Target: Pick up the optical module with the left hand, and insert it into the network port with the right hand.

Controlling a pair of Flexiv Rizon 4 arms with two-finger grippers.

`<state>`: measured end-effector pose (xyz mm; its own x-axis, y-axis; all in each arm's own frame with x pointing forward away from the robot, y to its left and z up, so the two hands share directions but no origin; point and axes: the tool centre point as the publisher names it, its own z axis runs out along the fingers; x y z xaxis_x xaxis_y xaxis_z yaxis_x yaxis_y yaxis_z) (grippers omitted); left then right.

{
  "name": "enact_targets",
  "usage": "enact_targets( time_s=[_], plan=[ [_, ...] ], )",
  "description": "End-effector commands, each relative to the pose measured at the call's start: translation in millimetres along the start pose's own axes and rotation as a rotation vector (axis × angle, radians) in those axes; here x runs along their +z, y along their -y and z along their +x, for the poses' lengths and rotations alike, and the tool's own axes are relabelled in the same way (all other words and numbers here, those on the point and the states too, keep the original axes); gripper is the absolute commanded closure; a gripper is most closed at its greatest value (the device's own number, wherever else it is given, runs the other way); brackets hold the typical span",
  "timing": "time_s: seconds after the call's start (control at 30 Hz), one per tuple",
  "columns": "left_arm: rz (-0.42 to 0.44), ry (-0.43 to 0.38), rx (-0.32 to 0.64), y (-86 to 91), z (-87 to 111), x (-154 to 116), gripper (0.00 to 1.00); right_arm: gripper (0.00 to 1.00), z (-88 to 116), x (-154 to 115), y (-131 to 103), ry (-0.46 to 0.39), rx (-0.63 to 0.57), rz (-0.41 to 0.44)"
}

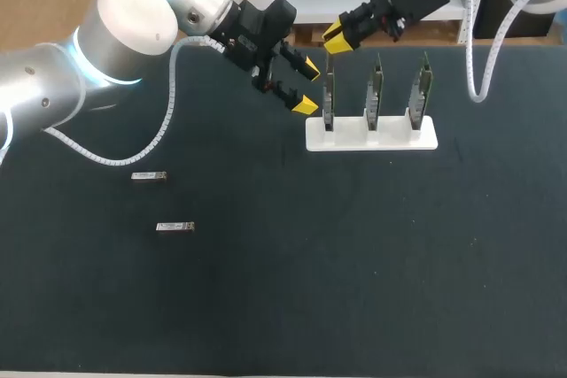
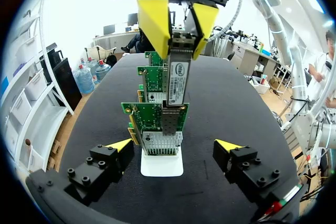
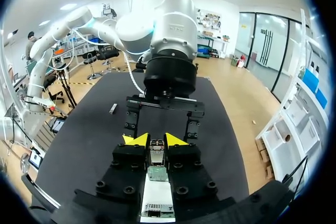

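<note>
Looking down from overhead, you find the right gripper (image 1: pixel 337 38) in the upper middle of the frame, directly over the leftmost card (image 1: pixel 329 99) of the three standing in the white stand (image 1: pixel 395 138). Its fingers are pinched onto the module (image 2: pixel 177 77) from two sides, gripping the upper end. The module hangs upright, its long axis pointing straight down the line of the card. Its lower end sits at the mouth of the port (image 2: pixel 169 121) on the card's top edge, but you cannot tell whether it has entered. The coming move looks like a straight push downward, so judge the line-up from the left wrist view, where module and port appear in line. The left gripper (image 1: pixel 308 87) hangs just left of that card with its fingers spread wide and nothing between them, facing the card's end. Room is tight sideways: the left gripper flanks one side and the middle card (image 1: pixel 376 95) the other, so any drift could bump them. Two spare modules (image 1: pixel 149 176) lie flat at the left of the frame, well apart from the stand.
</note>
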<state>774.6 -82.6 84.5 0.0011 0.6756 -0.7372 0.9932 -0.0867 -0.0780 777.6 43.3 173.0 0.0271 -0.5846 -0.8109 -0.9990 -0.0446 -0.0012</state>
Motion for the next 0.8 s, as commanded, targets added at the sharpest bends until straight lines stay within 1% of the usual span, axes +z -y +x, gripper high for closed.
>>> enact_targets(
  time_s=[0.03,0.4,0.8],
  plan=[
    [0.004,-0.005,-0.003,-1.7,-1.0,-0.2,0.00,1.00,2.3,1.9,1.1,-0.001,0.000,0.002],
    [0.004,-0.005,-0.003,-1.7,-1.0,-0.2,0.00,1.00,1.4,0.5,1.7,0.008,-0.002,0.005],
    [0.004,-0.005,-0.003,-1.7,-1.0,-0.2,0.00,1.00,5.3,2.4,1.4,0.003,0.006,-0.003]
  ],
)
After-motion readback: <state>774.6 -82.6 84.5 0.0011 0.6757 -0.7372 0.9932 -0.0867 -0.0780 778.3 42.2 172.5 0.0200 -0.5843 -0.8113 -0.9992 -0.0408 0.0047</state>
